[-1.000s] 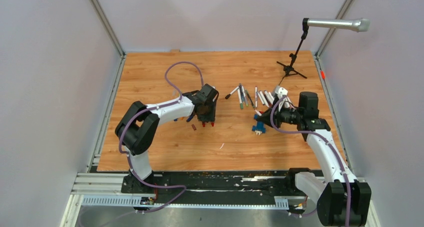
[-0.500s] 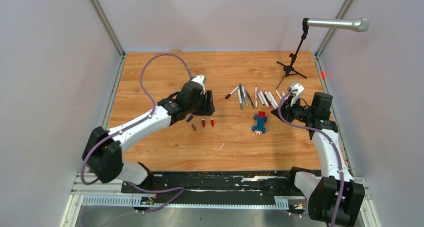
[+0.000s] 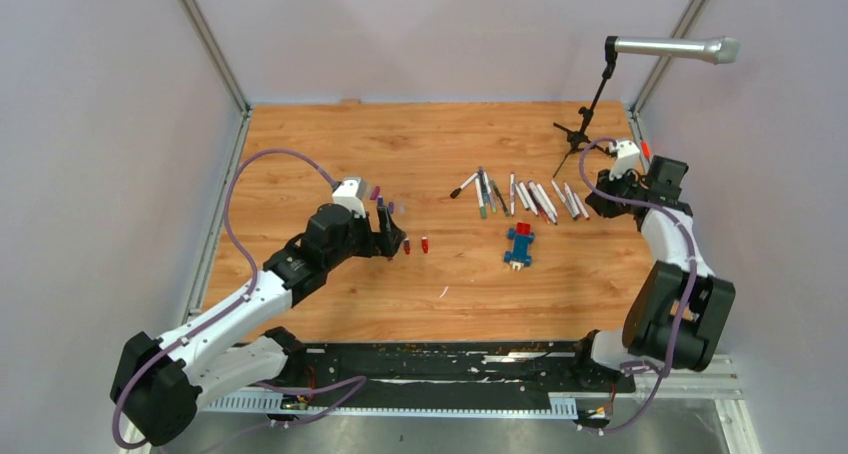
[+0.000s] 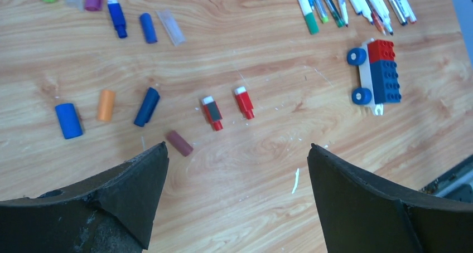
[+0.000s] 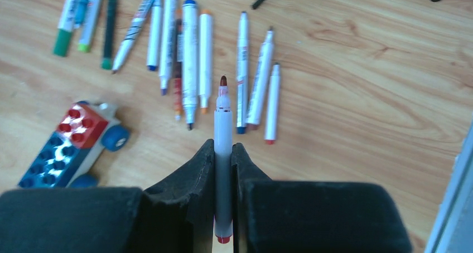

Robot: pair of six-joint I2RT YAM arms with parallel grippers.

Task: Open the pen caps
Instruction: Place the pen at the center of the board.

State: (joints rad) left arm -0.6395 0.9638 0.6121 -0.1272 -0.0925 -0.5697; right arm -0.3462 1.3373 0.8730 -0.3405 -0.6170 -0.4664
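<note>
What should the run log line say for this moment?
left gripper: open, empty, by loose pen caps | right gripper: shut on uncapped pen | block car: beside pen row

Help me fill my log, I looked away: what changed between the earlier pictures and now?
The left gripper opened wide and drew back left from the red caps. The right gripper, shut on an uncapped pen, swung from beside the toy car out to the right. The row of pens and the car stayed put.
</note>
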